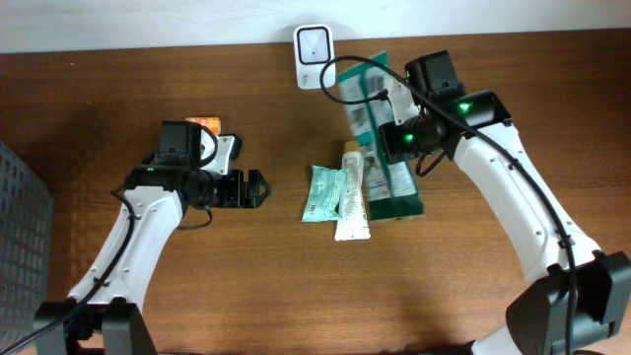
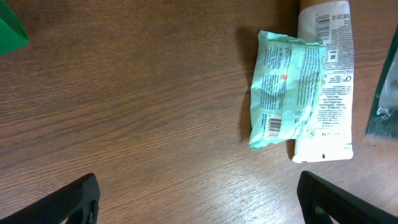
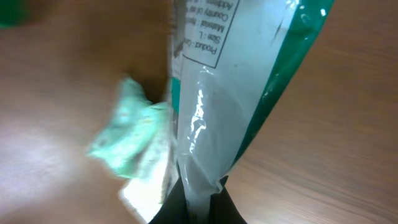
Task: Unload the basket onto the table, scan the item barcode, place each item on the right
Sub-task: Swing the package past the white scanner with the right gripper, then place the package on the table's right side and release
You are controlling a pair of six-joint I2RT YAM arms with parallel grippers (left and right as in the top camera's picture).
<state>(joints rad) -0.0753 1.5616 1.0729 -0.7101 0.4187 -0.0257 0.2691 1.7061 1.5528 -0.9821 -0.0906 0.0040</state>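
Right gripper (image 3: pixel 198 200) clamped tight on one edge of a clear-and-green plastic bag with a white label (image 3: pixel 249 74), bag held up just beside the white square scanner (image 1: pixel 314 44) at the far table edge. Left gripper (image 1: pixel 252 187) wide open, holding nothing, over the bare brown wooden table (image 1: pixel 197 296); open room between it and the mint-green crinkled packet (image 2: pixel 286 93), which overlaps the left edge of the white tube (image 2: pixel 326 74). Dark green lower end of the held bag just right of the tube
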